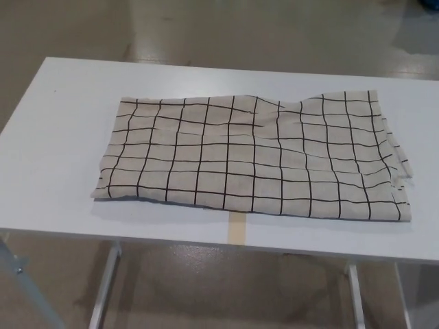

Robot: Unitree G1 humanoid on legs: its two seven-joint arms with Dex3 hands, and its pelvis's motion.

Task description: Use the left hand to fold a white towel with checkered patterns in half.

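A white towel (pixel 254 157) with a black checkered grid lies flat on the white table (pixel 62 137), spread wide from left to right. Its top edge is slightly rumpled near the middle, and a second layer of cloth shows along its right edge. Neither of my hands shows in the head view.
A strip of tan tape (pixel 237 227) pokes out from under the towel's front edge near the table's front rim. Metal table legs (pixel 104 288) show below, over a tan floor. The table's front edge runs close under the towel.
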